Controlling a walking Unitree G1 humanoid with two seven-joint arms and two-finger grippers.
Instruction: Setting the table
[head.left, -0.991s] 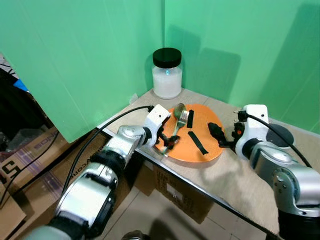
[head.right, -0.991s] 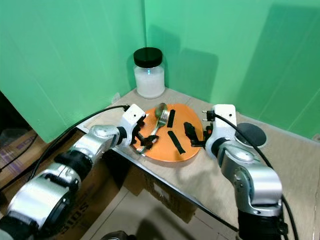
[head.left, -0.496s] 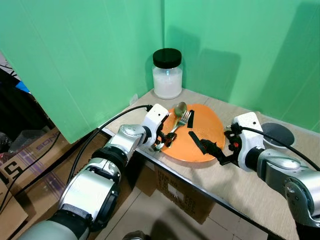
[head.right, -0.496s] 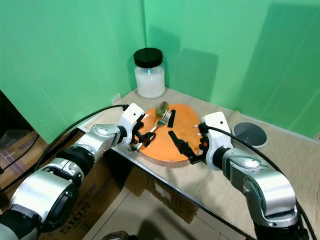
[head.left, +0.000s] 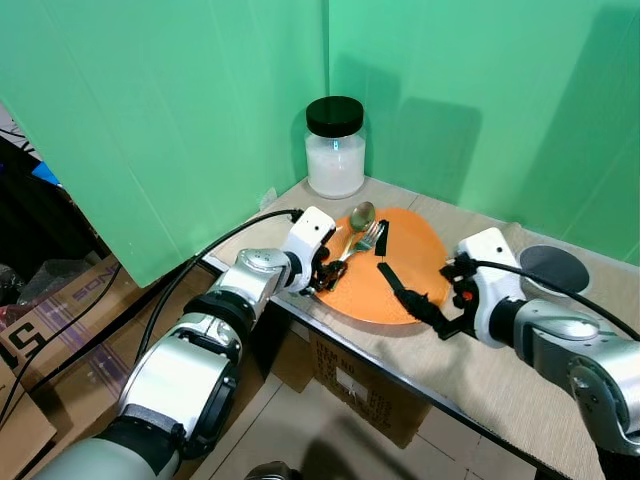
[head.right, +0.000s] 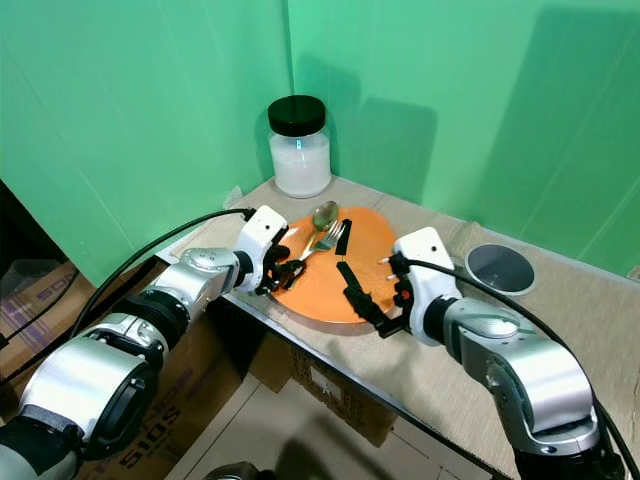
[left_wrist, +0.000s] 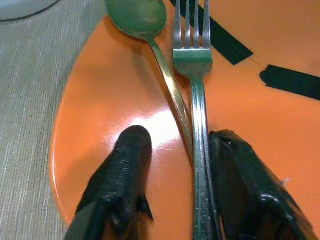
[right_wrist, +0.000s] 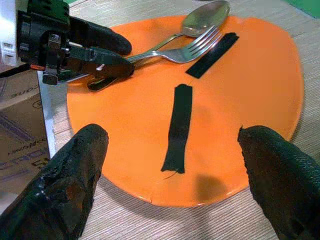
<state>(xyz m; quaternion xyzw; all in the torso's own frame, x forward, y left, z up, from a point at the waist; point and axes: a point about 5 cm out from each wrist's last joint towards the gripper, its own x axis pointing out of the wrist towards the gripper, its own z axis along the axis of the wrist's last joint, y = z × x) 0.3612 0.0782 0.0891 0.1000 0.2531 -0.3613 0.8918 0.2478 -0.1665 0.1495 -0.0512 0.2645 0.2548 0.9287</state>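
Note:
An orange plate (head.left: 418, 250) with two black tape strips lies on the table's near-left corner. A fork (left_wrist: 192, 60) and a spoon (left_wrist: 135, 15) lie side by side on its left part, handles toward the table edge. My left gripper (head.left: 322, 277) is low over those handles, open, one finger on each side; one finger touches the fork in the left wrist view. My right gripper (right_wrist: 172, 137) is spread wide open at the plate's near-right rim, with a finger (right_wrist: 75, 180) off each side of the rim.
A white jar with a black lid (head.left: 334, 148) stands in the back corner against the green wall. A grey round disc (head.left: 555, 268) lies right of the plate. The metal table edge (head.left: 300, 310) runs just below my left gripper. Cardboard boxes (head.left: 60, 310) sit on the floor.
My right gripper has swung from the plate's right side to its near-right rim and spread wide. My left gripper has crept slightly inward over the cutlery handles.

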